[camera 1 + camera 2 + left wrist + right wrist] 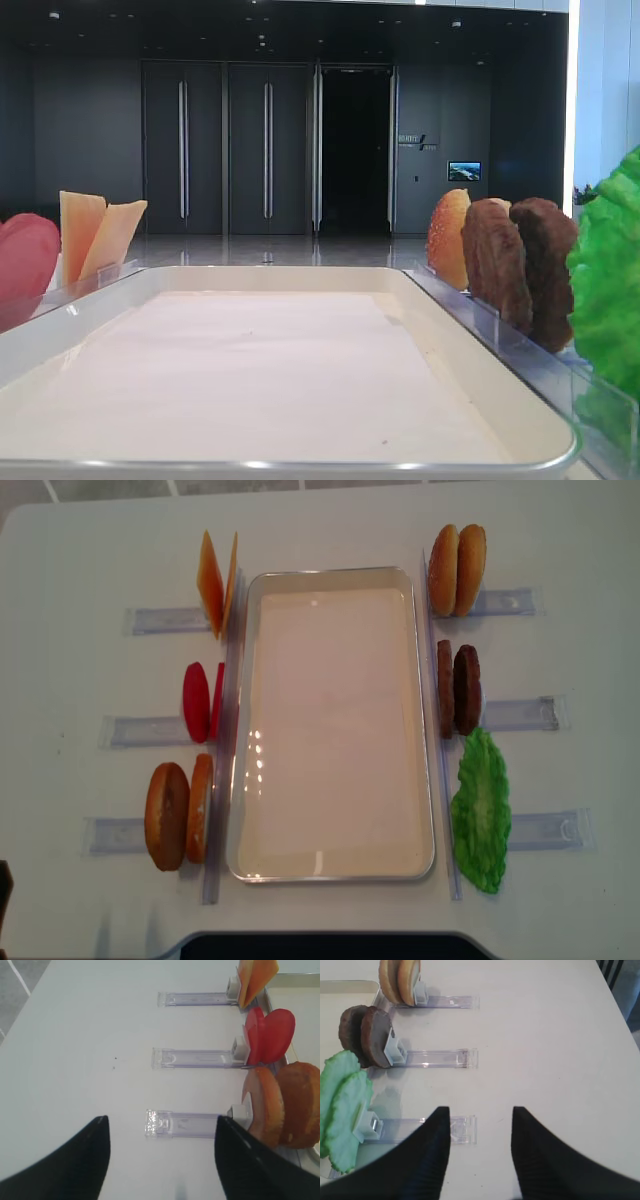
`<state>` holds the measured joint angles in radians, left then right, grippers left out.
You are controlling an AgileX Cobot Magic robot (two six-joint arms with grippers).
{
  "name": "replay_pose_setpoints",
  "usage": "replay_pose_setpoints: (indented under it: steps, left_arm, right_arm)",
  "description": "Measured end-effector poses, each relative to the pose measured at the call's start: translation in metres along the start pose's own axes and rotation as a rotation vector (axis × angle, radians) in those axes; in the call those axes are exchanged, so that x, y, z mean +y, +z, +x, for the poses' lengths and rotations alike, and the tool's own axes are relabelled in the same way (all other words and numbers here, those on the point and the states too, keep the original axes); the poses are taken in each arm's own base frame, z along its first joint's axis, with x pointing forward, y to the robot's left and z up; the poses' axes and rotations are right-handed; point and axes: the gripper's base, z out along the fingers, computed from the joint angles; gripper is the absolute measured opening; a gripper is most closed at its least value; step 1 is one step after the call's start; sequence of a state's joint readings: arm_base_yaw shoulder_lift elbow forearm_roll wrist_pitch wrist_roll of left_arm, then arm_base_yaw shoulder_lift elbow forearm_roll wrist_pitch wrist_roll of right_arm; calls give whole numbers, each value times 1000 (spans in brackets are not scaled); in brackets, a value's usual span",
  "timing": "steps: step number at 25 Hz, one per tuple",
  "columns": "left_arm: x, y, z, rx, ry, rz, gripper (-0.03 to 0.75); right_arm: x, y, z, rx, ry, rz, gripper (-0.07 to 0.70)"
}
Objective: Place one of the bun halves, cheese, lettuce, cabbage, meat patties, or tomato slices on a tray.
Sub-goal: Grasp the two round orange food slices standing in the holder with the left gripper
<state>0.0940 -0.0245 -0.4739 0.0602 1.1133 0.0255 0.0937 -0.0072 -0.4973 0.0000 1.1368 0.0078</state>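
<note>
Tray (330, 865) is set mid-worktop, unloaded. Ingredients are stood on edge in clear holders (515, 714), presumably for easy pinching: cheese (215, 580) at 10 o'clock, tomato slices (198, 702) at 9, bun halves (178, 814) at 8 and 2, meat patties (460, 688) at 3, lettuce (482, 813) at 4. Left tool (160, 1160) and right tool (481, 1152) are spread apart, nothing held.

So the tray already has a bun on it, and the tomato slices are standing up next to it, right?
Not quite. The tray has nothing on it, only its white paper; the overhead view shows that. The buns stand in holders beside the tray. The tomato slices do stand upright next to it, as you said.
</note>
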Motion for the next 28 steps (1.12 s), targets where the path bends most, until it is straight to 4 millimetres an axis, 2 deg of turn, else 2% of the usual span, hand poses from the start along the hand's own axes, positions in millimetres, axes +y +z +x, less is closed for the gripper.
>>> replay_pose_setpoints:
  steps: [7,14,21,23,24,28]
  left_arm:
    - [0,0,-1,4,5,-2,497]
    - [2,6,-18,85,-23,-9,497]
    - [-1,37,-53,309,-58,22,497]
    - [-3,57,-70,415,-69,41,496]
    - [-3,57,-70,415,-69,41,496]
    - [-4,87,-91,544,-68,46,496]
  right_arm:
    - [0,0,0,0,0,0,306]
    - [0,0,0,0,0,0,306]
    - [0,0,0,0,0,0,305]
    - [0,0,0,0,0,0,305]
    - [0,0,0,0,0,0,305]
    - [0,0,0,0,0,0,304]
